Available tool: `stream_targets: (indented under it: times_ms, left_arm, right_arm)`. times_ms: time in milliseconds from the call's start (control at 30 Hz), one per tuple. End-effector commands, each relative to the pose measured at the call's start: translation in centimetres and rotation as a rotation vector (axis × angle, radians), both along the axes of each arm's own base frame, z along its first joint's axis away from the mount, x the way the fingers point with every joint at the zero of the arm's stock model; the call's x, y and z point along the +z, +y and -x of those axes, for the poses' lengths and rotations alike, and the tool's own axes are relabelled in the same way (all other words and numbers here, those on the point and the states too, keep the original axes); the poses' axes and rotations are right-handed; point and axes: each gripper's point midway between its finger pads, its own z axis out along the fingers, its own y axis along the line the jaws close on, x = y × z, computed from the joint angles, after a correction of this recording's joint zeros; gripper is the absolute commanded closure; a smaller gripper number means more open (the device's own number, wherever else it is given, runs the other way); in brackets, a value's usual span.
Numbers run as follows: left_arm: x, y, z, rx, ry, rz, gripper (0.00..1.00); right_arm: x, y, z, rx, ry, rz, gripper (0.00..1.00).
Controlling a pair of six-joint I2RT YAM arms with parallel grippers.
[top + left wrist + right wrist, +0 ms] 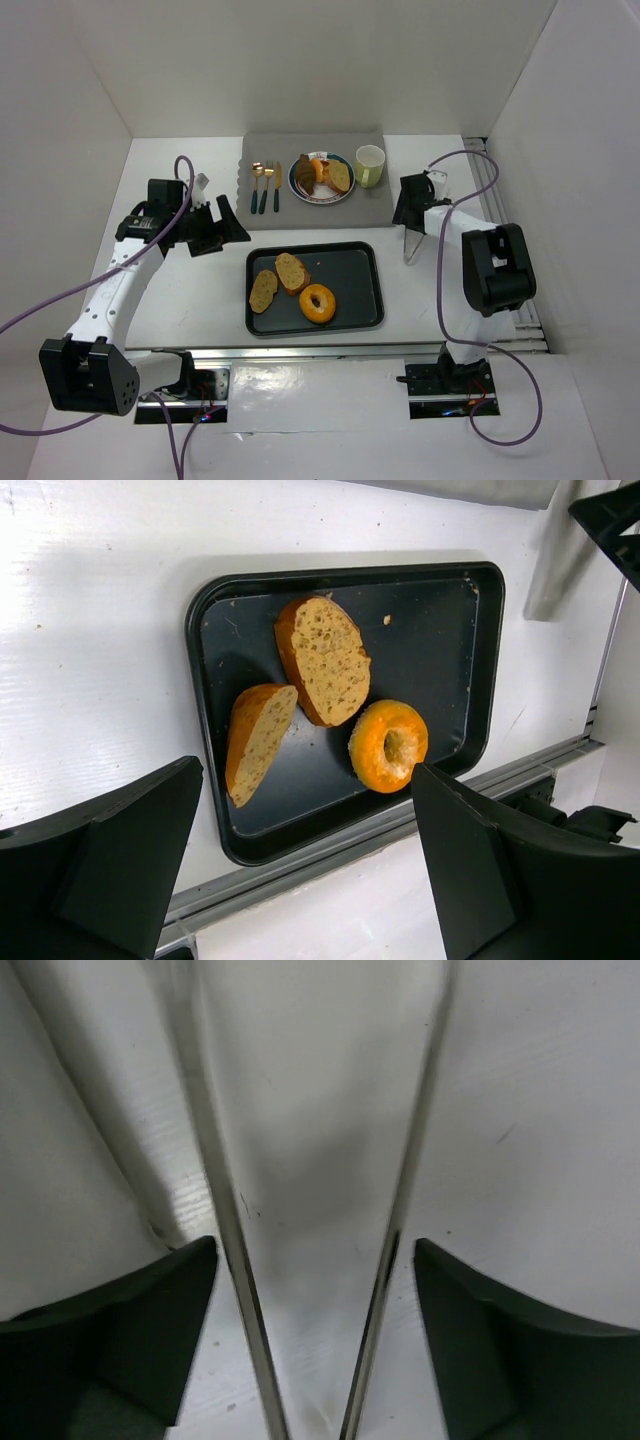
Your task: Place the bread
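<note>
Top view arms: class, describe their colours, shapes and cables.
The left arm and right arm have white links between chunky black joints. A purple cable loops along each. The left claw and right claw are black, with two wedge-shaped fingers.

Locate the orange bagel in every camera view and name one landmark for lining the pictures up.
Top external: the orange bagel lies just below the picture's centre, by the tray's near edge.
Left wrist: the orange bagel lies right of centre, in the tray's lower right part.
Right wrist: not in it.
Shared landmark: the black tray, seen in the top and left wrist views only.
</note>
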Motion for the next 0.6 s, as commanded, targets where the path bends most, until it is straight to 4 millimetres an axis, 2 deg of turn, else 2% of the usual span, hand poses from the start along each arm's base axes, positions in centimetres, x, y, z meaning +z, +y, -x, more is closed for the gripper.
stream_targets:
  times_ms: [0,33,100,167,233,267,333,467,567]
  left_arm:
    - [1.6,0.2,-0.4,0.006,-0.053,0.0,0.01]
    - [1.6,0.2,-0.4,-0.001,-0.057,-0.007,0.01]
    - [2.3,0.2,-0.6,-0.001,-0.071,-0.006,0.01]
    - [2.8,0.4,-1.0,0.001,-0.08,-0.021,0.01]
    - [3.2,0.4,-1.0,0.001,-0.085,-0.02,0.01]
    - [3.2,0.4,-1.0,0.001,-0.085,-0.02,0.01]
    - [3.7,0.4,-1.1,0.015,-0.099,-0.008,0.01]
    - [3.4,0.0,-1.2,-0.002,-0.092,0.01,0.01]
    - [3.5,-0.2,-1.3,-0.008,-0.09,0.017,0.01]
  right_arm:
    - [4.3,0.0,-3.7,-0.029,-0.138,-0.005,0.08]
    - [6.3,-0.5,-4.0,-0.076,-0.179,0.001,0.0]
    - [7.5,-1.2,-2.9,-0.111,-0.154,0.019,0.0]
    - [10.3,-1.7,-2.3,-0.135,-0.187,0.022,0.0]
    - [10.5,-1.9,-0.2,-0.164,-0.132,0.009,0.0]
    - [11.6,-1.8,0.5,-0.172,-0.148,-0.016,0.0]
    - [11.0,-1.4,2.4,-0.156,-0.105,-0.032,0.0]
    - [9.3,-1.2,6.4,-0.143,-0.064,-0.078,0.0]
    - [8.6,-1.6,7.9,-0.156,-0.072,-0.078,0.01]
